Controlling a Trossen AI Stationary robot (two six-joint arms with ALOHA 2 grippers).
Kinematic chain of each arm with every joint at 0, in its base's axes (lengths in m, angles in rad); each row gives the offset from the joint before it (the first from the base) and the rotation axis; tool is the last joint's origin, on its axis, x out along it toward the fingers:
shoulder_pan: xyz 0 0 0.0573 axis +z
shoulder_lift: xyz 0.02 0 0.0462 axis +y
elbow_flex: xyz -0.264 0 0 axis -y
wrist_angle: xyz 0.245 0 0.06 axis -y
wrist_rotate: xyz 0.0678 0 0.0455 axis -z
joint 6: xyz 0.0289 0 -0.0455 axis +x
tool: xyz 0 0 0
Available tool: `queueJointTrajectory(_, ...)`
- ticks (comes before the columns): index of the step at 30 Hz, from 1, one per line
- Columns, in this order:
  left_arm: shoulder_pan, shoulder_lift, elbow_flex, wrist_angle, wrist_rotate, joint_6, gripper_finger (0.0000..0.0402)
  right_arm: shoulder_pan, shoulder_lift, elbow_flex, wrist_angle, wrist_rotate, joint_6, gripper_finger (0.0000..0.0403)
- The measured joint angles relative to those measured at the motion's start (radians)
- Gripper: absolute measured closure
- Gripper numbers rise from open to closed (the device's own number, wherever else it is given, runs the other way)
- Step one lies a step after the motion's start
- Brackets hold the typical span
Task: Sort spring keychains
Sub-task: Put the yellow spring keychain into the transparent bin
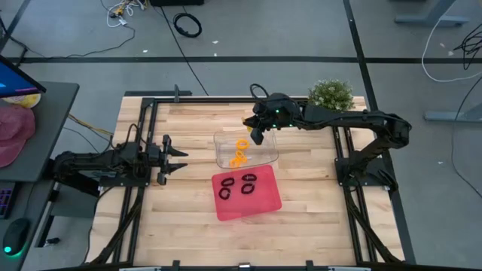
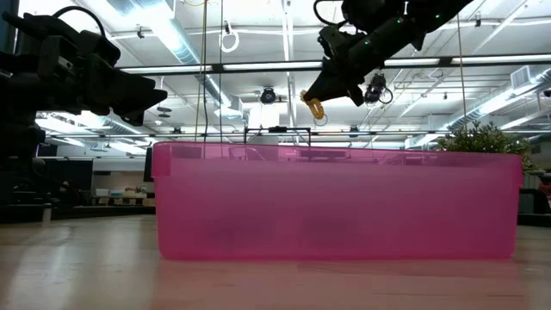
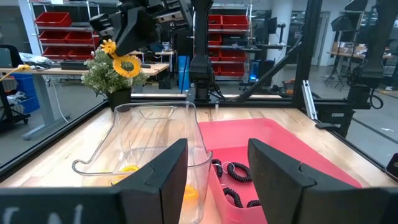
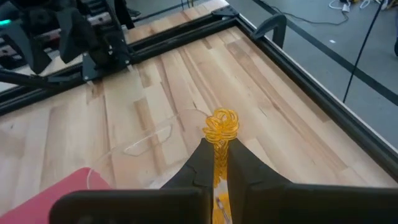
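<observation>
The right gripper (image 1: pixel 254 129) pinches an orange spring keychain (image 4: pixel 221 126) in the air above the clear tray (image 1: pixel 265 156), where other orange keychains (image 1: pixel 239 153) lie; black keychains (image 1: pixel 238 184) sit in the red tray (image 1: pixel 260 203) (just beside the clear one); the left gripper (image 1: pixel 178 156) waits half-open and empty near the table's (image 1: pixel 316 211) left edge.

No text, label, brand, number or sign can be read in full in any of the views: not on the tabletop, the trays, the arms, or the shelves and bins in the room behind the table.
</observation>
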Motion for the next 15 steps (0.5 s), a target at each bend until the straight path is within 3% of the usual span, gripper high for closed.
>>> queueJointTrajectory(15,0.000,0.000,0.000,0.000,0.000,0.000,0.0229,-0.014,-0.001,0.000,-0.018,0.000,0.005,0.0392)
